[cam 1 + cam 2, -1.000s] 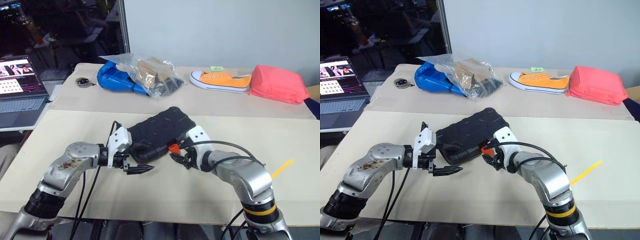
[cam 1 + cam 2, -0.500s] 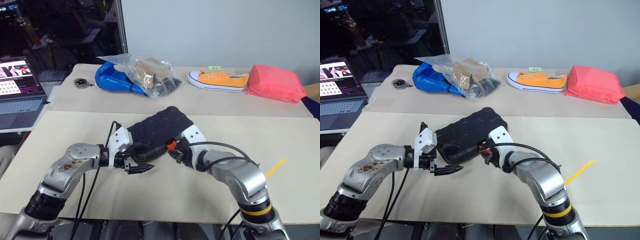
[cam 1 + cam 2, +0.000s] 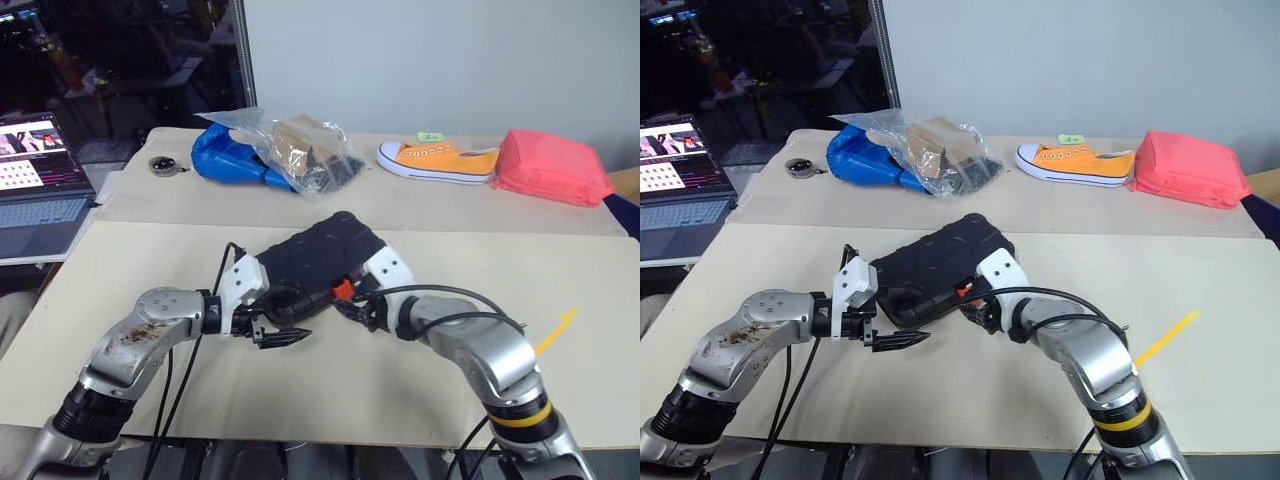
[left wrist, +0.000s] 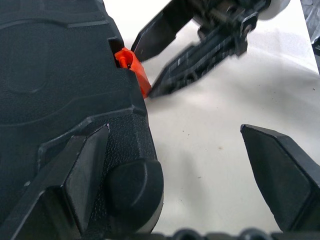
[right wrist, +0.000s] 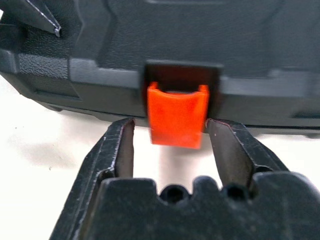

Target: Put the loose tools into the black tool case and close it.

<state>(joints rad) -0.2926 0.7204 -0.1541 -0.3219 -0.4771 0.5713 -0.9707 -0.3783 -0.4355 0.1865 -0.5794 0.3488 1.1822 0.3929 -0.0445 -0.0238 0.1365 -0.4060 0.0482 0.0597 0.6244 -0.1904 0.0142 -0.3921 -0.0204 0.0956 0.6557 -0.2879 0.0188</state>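
The black tool case [image 3: 315,255] lies shut on the table, its lid down. Its orange latch [image 5: 177,117] sticks out from the front edge. My right gripper [image 3: 352,308] is at that latch, open, with one finger [image 5: 117,150] on each side and a narrow gap to the left one. My left gripper [image 3: 280,335] stands wide open at the case's near left corner. One of its fingers [image 4: 85,170] is over the top of the case and the other is over bare table. The loose tools are out of view.
A blue bag under a clear plastic bag [image 3: 270,150], an orange shoe [image 3: 437,160] and a pink pouch [image 3: 550,168] sit at the back. A laptop [image 3: 35,190] stands at the far left. A yellow strip [image 3: 555,330] lies on the right.
The right gripper's wrist has rolled a little at the orange latch. The case and the left gripper have kept still.
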